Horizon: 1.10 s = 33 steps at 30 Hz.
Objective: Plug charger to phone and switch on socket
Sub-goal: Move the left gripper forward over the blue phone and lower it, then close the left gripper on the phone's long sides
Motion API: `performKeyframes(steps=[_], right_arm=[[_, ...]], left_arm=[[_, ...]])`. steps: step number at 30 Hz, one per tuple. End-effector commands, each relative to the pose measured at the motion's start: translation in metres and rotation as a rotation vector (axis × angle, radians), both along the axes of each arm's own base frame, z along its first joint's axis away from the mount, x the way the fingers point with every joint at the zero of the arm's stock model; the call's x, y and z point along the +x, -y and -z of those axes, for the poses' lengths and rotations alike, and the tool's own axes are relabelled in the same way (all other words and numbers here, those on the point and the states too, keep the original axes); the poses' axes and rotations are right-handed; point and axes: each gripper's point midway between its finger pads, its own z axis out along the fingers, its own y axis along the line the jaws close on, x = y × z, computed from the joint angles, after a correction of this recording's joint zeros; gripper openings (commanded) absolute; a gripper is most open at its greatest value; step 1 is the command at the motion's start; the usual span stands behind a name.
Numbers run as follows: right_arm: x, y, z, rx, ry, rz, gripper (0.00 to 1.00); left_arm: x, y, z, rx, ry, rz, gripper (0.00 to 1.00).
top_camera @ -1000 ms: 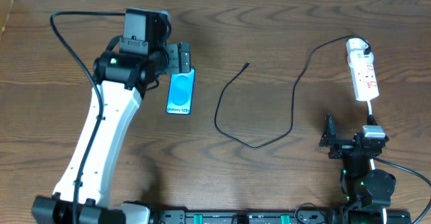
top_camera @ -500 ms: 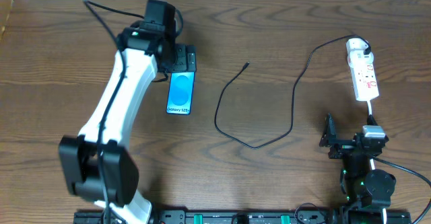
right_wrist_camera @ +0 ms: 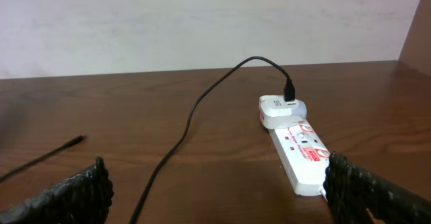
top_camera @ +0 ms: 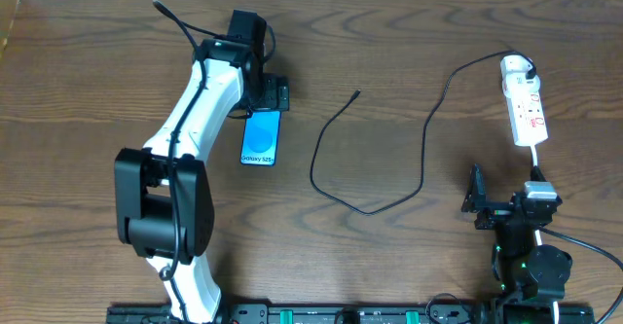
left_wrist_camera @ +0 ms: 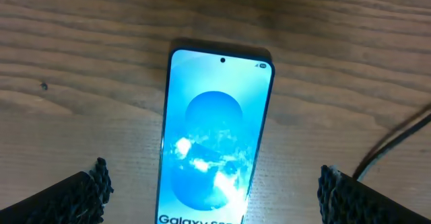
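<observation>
The phone [top_camera: 261, 137] lies flat at 9 o'clock from the table's middle. It is a smooth, shiny rectangle with a bright blue screen. The left gripper [top_camera: 271, 96] hangs over its 12 o'clock end, fingers spread wide, holding nothing. The charger [top_camera: 366, 212] is a thin, bendy black cable. Its tip lies at the phone's 2 o'clock, apart from it. The cable loops to the white plastic socket [top_camera: 526, 112] at 3 o'clock. The right gripper [top_camera: 476, 199] is spread too. The table [top_camera: 409, 32] is brown wood.

surface: brown wood-grain table [top_camera: 409, 32] | backdrop: pale wall [right_wrist_camera: 202, 22] beyond far edge
</observation>
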Motion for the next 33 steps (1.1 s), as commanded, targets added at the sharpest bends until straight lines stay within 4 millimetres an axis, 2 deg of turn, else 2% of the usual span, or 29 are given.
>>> performKeyframes(steps=[1, 6, 12, 25, 33], right_arm=[[0.0, -0.002, 0.0, 0.014, 0.0, -0.01, 0.99], [0.0, -0.002, 0.0, 0.013, 0.001, -0.01, 0.99], [0.0, -0.003, 0.001, 0.013, -0.001, -0.011, 0.99], [0.0, -0.002, 0.001, 0.014, -0.001, -0.01, 0.99], [0.0, -0.003, 0.001, 0.014, -0.001, -0.011, 0.99]], left_arm=[[0.004, -0.001, 0.01, 0.013, -0.014, -0.015, 0.98], [0.0, -0.002, 0.031, 0.023, -0.062, -0.015, 0.98], [0.0, -0.002, 0.048, 0.029, -0.091, -0.015, 0.98], [0.002, -0.002, 0.052, 0.029, -0.09, -0.014, 0.98], [-0.001, -0.003, 0.063, 0.028, -0.085, -0.015, 0.98]])
